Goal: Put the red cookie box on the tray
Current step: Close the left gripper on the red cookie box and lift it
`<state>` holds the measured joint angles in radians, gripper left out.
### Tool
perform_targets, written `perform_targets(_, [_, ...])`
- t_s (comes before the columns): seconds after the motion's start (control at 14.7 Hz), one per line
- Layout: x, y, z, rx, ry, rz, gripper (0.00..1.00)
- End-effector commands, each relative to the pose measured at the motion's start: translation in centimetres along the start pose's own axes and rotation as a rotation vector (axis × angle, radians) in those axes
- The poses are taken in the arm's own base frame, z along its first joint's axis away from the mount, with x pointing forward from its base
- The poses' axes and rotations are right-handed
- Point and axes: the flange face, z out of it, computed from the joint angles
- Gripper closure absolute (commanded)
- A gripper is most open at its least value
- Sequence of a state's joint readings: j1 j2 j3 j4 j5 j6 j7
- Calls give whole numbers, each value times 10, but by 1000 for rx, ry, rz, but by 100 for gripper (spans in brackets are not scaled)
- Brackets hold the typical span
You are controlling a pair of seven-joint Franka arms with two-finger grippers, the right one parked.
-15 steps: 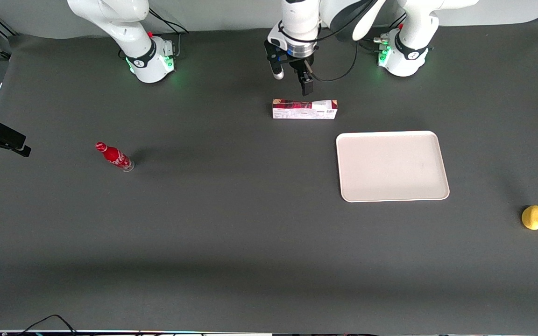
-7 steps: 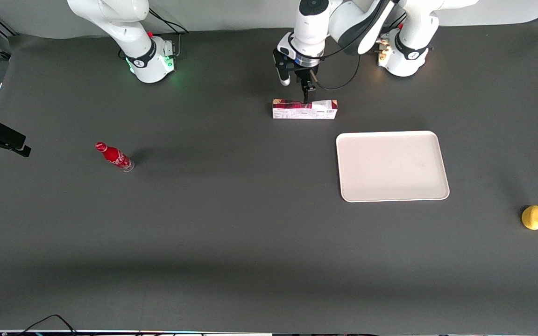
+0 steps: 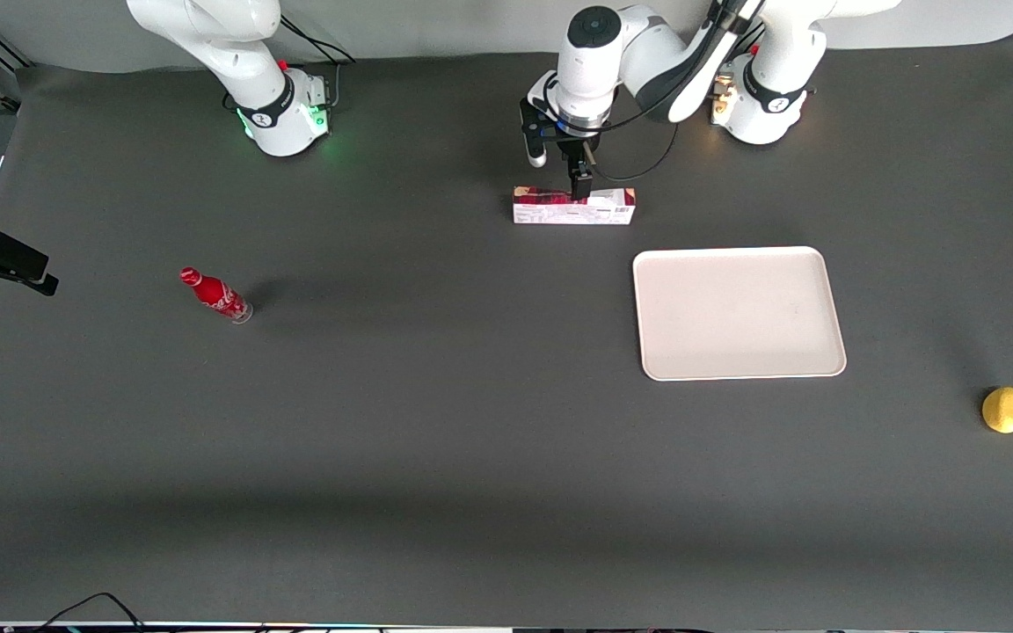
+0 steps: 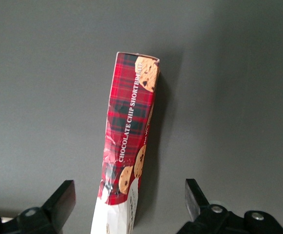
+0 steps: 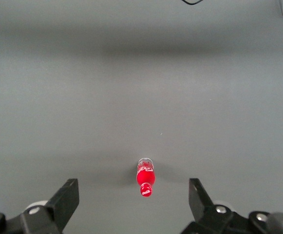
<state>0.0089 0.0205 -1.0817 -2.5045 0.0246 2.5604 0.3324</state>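
Note:
The red cookie box (image 3: 573, 206) lies on its long side on the dark table, white printed side toward the front camera. In the left wrist view the red cookie box (image 4: 130, 141) shows red tartan with cookie pictures and lies between the two open fingers, touching neither. My left gripper (image 3: 579, 187) is lowered over the box's middle, open; its midpoint in the wrist view (image 4: 130, 200) lies on the box. The pale tray (image 3: 738, 312) lies flat and empty, nearer the front camera than the box and toward the working arm's end.
A small red bottle (image 3: 215, 295) stands toward the parked arm's end of the table; it also shows in the right wrist view (image 5: 145, 178). A yellow lemon (image 3: 1005, 410) lies near the working arm's end of the table.
The left gripper has come down but is still well above the cookie box's middle. The box, tray, bottle and lemon have not moved.

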Motion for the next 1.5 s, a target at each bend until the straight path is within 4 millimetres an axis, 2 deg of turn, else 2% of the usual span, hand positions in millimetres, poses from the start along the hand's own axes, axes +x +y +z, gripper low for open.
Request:
perform_targets(0.0, [2,5,18,-8,-4,18,0])
perform_targets(0.2, [0,5,28,7,-20,23,0])
perform_targets(0.54, [-2,-20,44,-12,-7,20,0])
perform_targets(0.75, [0,-20,51,-23,0,11,0])
perform_targets(1.02, [2,-9,60,2,-14,-14,0])
perform_targets(1.16, [-2,-17,67,10,-24,-14,0])
perform_targets(1.22, [-1,-18,69,8,-24,-10,3])
perform_targets(1.36, [2,-20,72,16,-23,9,22])
perform_targets(1.43, [3,-20,73,16,-24,16,38])
